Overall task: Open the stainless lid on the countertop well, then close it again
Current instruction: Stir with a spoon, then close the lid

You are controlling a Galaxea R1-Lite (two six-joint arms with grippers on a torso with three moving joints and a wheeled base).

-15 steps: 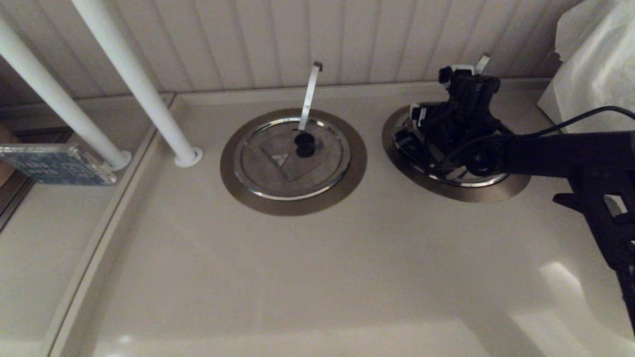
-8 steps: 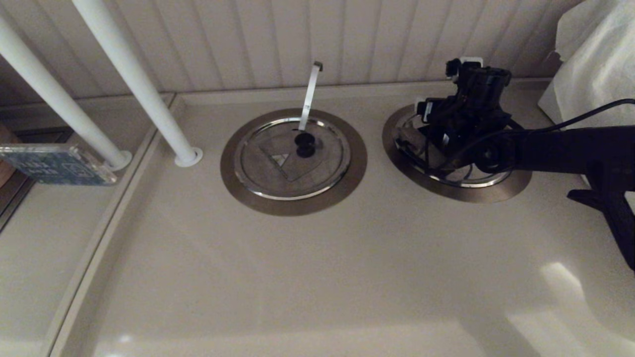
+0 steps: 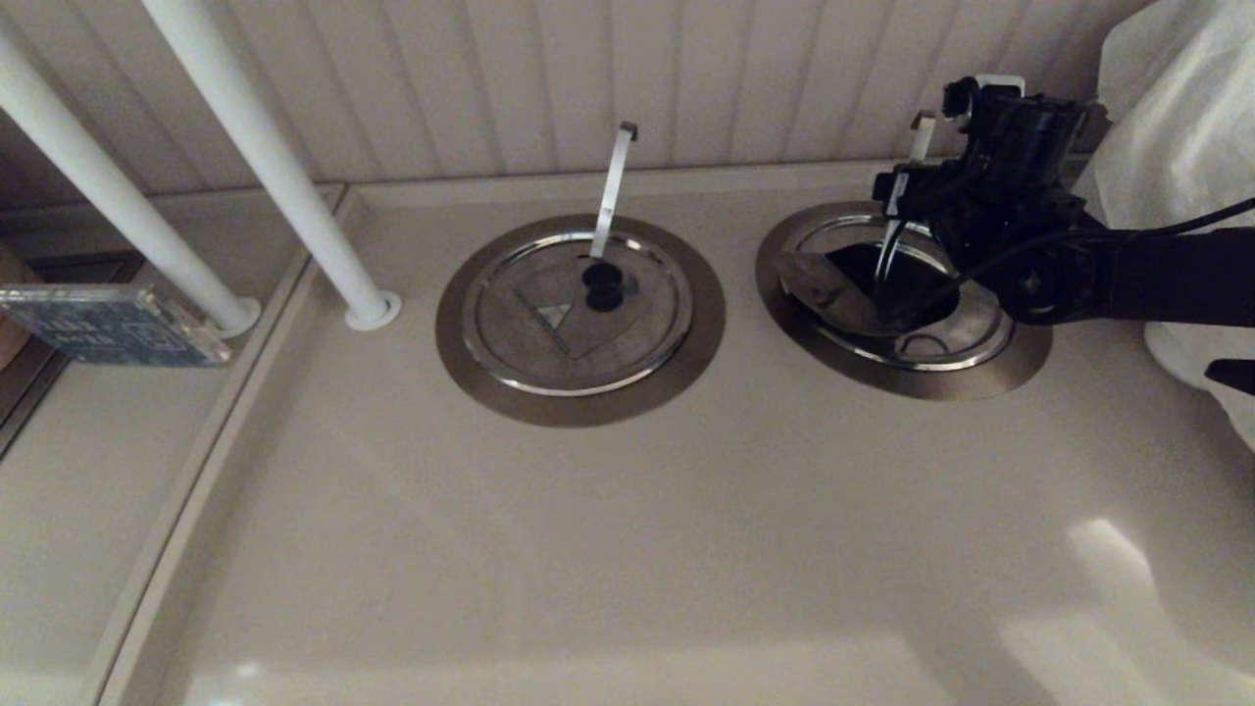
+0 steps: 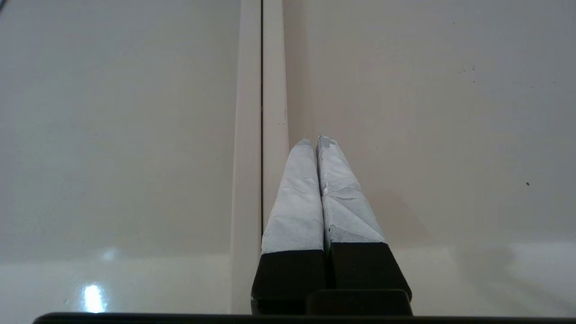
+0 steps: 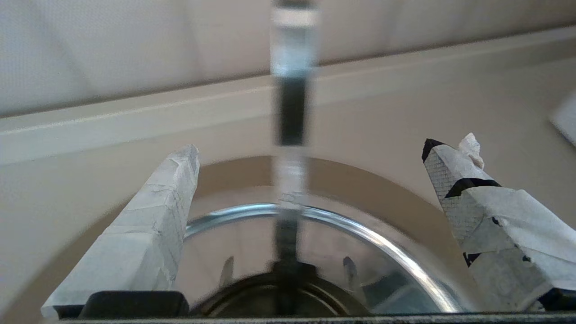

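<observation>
Beige countertop, stainless lid tilted inside countertop well

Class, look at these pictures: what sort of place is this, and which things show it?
Probably a commercial serving counter: a pale countertop with two round wells, one closed by a stainless lid with knob.
</observation>
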